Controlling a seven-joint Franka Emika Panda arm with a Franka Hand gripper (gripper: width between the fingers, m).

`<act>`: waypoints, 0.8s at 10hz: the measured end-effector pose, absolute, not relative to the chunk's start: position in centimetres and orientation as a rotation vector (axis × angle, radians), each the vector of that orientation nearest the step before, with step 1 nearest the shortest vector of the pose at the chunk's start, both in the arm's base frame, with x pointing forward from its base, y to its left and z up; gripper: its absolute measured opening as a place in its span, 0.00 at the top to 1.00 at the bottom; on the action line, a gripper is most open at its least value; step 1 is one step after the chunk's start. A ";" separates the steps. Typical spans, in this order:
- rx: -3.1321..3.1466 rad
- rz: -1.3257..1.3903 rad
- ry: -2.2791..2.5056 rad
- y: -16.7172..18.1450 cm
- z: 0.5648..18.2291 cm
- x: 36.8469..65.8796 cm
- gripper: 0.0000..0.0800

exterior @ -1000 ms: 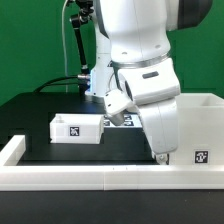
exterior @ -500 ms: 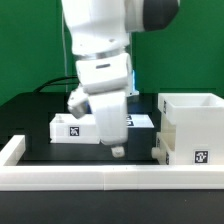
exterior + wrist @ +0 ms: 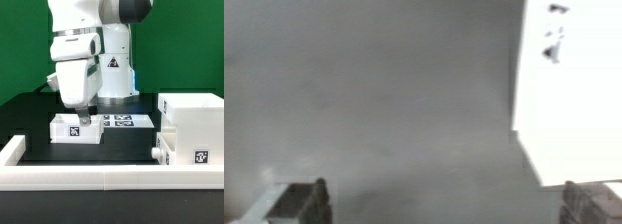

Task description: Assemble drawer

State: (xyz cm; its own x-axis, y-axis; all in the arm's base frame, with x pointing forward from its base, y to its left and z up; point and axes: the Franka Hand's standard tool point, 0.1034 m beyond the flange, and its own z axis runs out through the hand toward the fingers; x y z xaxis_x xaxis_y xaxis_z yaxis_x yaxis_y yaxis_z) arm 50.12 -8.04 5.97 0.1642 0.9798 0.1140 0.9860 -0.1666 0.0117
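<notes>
Hanging over the tray (image 3: 75, 129), holding the jaws wide apart and gripping nothing. Showing both fingers (image 3: 299, 200) far apart in the wrist view, with only bare desk (image 3: 110, 152) between.

Sitting toward the desk's edge on the exterior view's left, well apart from the box (image 3: 190, 128), itself standing at the walled edge's corner on the exterior view's right. Lying open side up, long axis running parallel to the walled edge, tagged face pointing at that wall (image 3: 90, 176).

Probably risking a fingertip coming down on the rim instead of straddling a side, and so shoving or tipping the light tray rather than gripping it. Also risking a skewed grasp, twisting the tray off its axis and spoiling later lining-up with the box. Possibly brushing the marker board (image 3: 120, 121) lying just behind the tray.
</notes>
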 end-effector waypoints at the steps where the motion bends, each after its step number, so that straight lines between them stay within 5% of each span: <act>1: -2.374 -0.124 -1.938 -8.1 5.8 48.6 0.19; 8: -2.698 -0.099 -1.409 -7.9 5.6 48.6 0.19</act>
